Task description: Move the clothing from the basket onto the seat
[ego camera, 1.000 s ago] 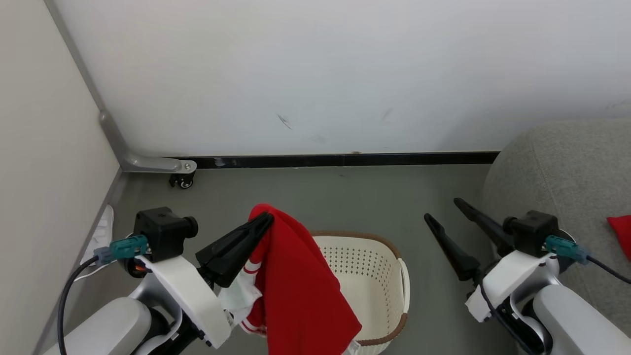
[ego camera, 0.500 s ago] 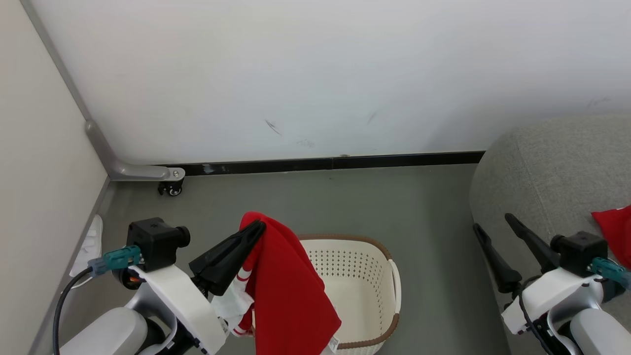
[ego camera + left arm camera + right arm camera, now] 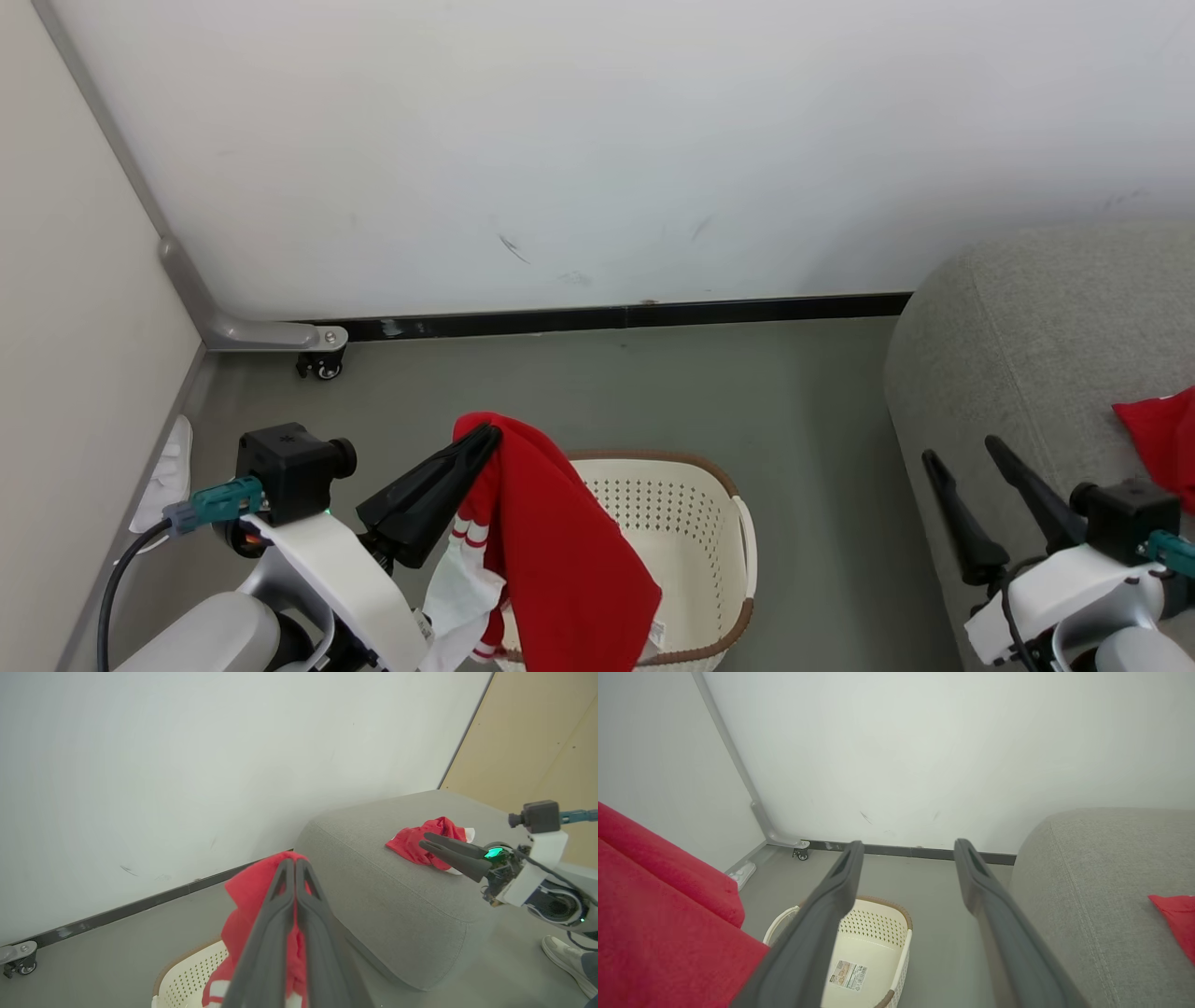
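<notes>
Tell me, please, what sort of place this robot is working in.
Probably a mock living-room corner in a test space: a grey sofa and laundry basket on a grey floor, and a metal partition foot on a caster.

Left arm (image 3: 347,571) jaws pinched together; right arm (image 3: 1060,581) jaws spread wide.

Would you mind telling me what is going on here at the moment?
The robot is moving red clothing from a sofa into a laundry basket. Its left gripper is shut on a red garment, holding it up above the cream basket. A second red garment still lies on the grey sofa. The right gripper is open and empty, in front of the sofa's edge.
</notes>
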{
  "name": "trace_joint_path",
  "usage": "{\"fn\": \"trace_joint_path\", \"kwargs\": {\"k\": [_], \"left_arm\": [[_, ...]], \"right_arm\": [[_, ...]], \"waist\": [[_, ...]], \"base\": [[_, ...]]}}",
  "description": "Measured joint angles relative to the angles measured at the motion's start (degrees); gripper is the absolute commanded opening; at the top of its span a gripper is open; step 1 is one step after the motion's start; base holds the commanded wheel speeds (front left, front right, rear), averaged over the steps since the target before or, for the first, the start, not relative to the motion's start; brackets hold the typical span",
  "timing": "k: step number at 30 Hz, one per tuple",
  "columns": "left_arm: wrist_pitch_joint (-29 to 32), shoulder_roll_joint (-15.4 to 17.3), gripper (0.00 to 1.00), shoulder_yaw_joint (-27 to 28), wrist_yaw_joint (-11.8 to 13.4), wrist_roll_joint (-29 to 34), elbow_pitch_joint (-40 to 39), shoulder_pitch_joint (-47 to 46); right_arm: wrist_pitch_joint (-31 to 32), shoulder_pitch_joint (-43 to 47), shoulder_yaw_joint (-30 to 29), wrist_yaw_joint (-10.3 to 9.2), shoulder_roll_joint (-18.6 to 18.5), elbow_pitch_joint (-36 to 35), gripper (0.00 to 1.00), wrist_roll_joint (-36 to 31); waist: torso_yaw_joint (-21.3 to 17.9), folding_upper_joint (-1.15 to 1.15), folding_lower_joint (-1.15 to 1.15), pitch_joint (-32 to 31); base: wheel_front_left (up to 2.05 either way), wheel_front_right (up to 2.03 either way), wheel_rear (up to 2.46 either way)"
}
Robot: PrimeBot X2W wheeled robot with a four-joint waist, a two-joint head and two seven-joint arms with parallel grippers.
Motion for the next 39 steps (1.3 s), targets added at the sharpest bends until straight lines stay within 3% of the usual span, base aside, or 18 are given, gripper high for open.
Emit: {"fn": "trace_joint_path", "kwargs": {"k": [13, 23, 30, 39], "left_arm": [[-0.04, 0.46, 0.0, -0.01, 0.0, -0.04, -0.23, 0.01], [0.31, 0.74, 0.0, -0.9, -0.24, 0.58, -0.79, -0.02], [1.3, 0.79, 0.0, -2.53, -1.69, 1.11, -2.02, -0.23], [2.22, 1.05, 0.0, -4.52, -3.65, 2.67, -2.97, -2.08]], "right_arm": [[-0.01, 1.31, -0.38, 0.0, 0.98, -3.3, 1.0, -1.98], [0.09, 0.54, 11.15, 0.0, -0.63, -7.75, 1.0, -3.21], [3.69, -6.09, 24.93, 0.0, -3.6, -11.55, 1.0, -3.37], [7.21, -13.26, 33.89, 0.01, -6.69, -13.22, 1.0, -1.72]], "waist": [[0.17, 0.0, 0.0, -0.1], [0.54, 0.0, 0.0, -0.16], [1.05, 0.0, 0.0, 0.22], [1.81, 0.0, 0.0, 0.61]], "base": [[0.0, 0.0, 0.0], [0.0, 0.0, 0.0], [0.0, 0.0, 0.0], [0.0, 0.0, 0.0]]}}
